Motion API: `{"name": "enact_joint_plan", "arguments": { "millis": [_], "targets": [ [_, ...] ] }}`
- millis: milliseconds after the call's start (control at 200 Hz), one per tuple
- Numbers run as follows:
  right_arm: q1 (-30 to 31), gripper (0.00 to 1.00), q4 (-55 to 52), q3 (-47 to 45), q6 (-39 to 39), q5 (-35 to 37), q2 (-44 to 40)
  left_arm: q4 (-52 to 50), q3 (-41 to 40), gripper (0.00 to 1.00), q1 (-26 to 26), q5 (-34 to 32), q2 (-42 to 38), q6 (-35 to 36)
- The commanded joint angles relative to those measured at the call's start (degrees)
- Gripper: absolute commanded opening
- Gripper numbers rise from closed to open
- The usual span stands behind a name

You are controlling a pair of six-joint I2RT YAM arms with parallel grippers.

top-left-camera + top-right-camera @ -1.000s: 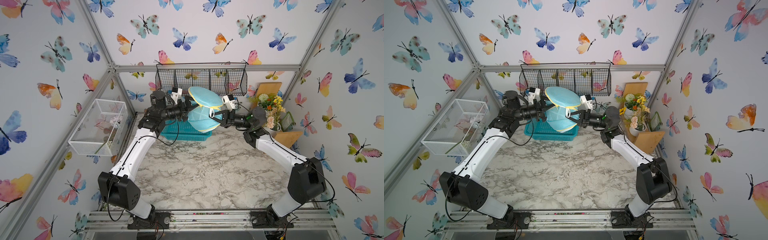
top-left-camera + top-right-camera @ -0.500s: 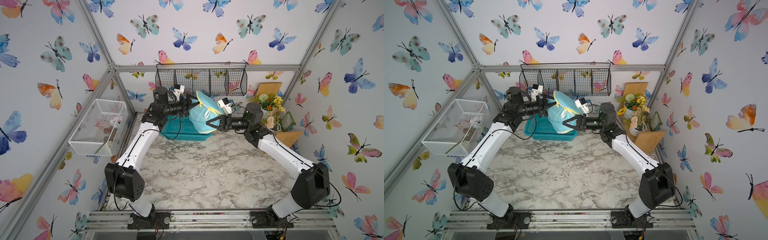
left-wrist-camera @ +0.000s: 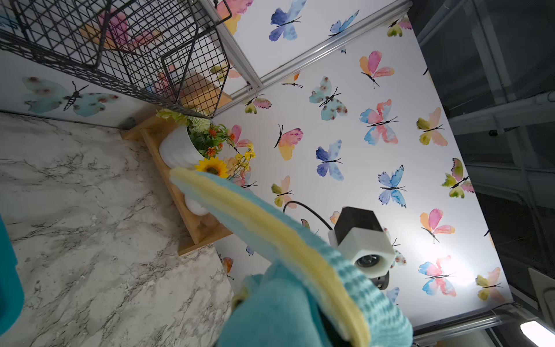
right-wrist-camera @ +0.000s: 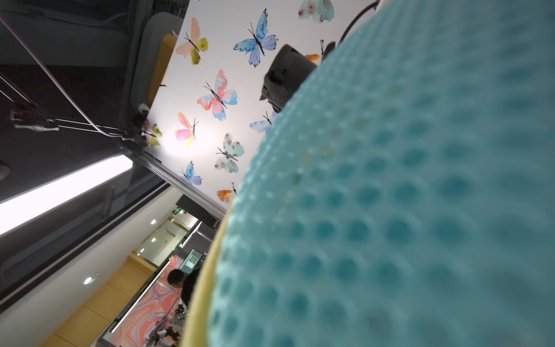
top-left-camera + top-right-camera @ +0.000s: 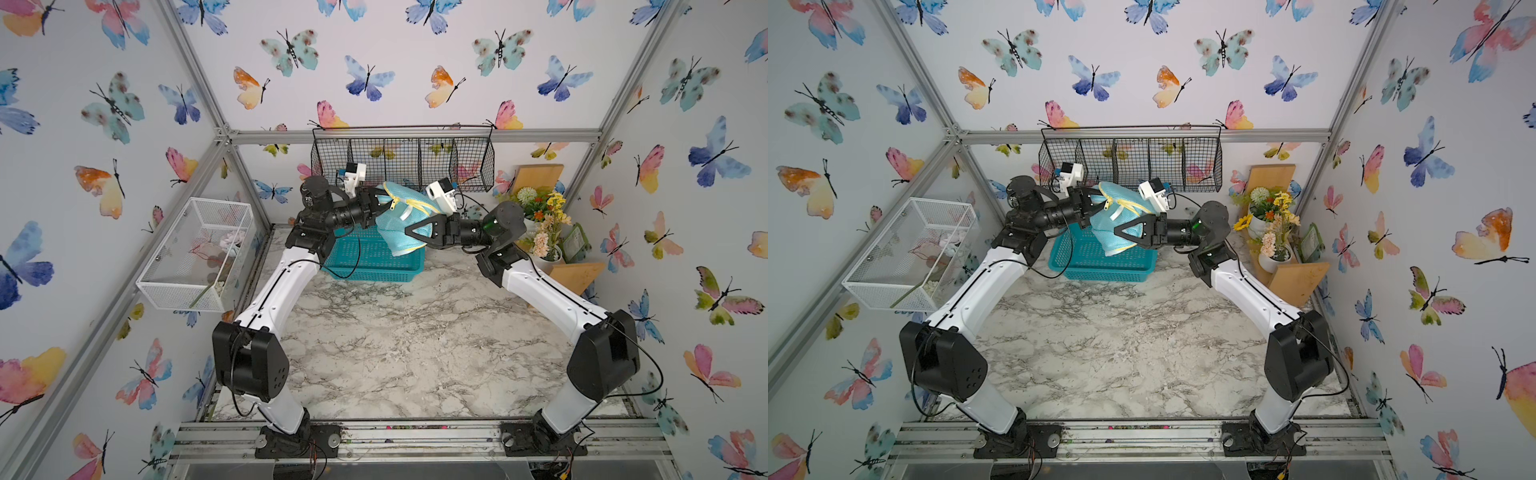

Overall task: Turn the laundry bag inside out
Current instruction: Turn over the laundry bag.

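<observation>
In both top views the left claw (image 5: 379, 204) (image 5: 1086, 203) reaches in from 9 o'clock, closing on the gathered fabric at the bag's (image 5: 395, 232) (image 5: 1106, 235) 10 o'clock edge. The bag hangs in the air at the table's (image 5: 395, 340) 12 o'clock end, above the basket (image 5: 374, 266). The right claw (image 5: 411, 229) comes from 3 o'clock, its jaws together, pinching the mesh. In the right wrist view the mesh (image 4: 390, 195) is blurred.
</observation>
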Motion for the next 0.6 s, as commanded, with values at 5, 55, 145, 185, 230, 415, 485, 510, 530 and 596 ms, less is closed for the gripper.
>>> {"name": "enact_joint_plan", "arguments": {
  "millis": [5, 55, 145, 185, 230, 415, 485, 510, 530, 596],
  "targets": [
    [6.6, 0.04, 34.6, 4.7, 23.7, -6.3, 4.5, 7.0, -6.2, 0.24, -2.1, -2.8, 1.4, -3.4],
    [6.4, 0.03, 43.0, 6.2, 30.1, -2.4, 6.8, 8.7, -8.2, 0.25, -2.2, -2.3, 1.7, -4.4],
    [6.2, 0.03, 49.9, 8.9, 35.7, 1.9, 9.9, 11.6, -11.0, 0.25, -2.8, -2.1, 1.7, -5.7],
    [6.0, 0.03, 52.5, 10.3, 37.8, 4.4, 11.3, 12.6, -12.0, 0.26, -3.2, -2.0, 1.8, -6.3],
    [5.9, 0.03, 52.6, 11.7, 37.9, 6.0, 12.2, 13.6, -13.0, 0.25, -3.7, -1.9, 1.7, -7.0],
    [4.8, 0.03, 52.7, 16.6, 38.4, 10.8, 16.3, 25.2, -18.3, 0.08, -4.5, -1.0, -0.7, -14.0],
    [3.4, 0.02, 52.5, 15.0, 38.2, 12.3, 16.5, 32.0, -20.1, 0.0, -4.2, -0.7, -2.4, -19.0],
    [3.0, 0.02, 52.5, 13.9, 38.3, 13.0, 16.6, 34.4, -20.6, 0.0, -4.1, -0.6, -3.0, -20.6],
    [2.6, 0.02, 52.4, 13.2, 38.3, 13.2, 16.7, 36.5, -21.0, 0.0, -3.9, -0.5, -3.5, -21.9],
    [1.2, 0.03, 52.0, 10.0, 38.5, 14.6, 16.7, 42.4, -22.0, 0.0, -3.5, -1.2, -5.1, -26.4]
  ]
}}
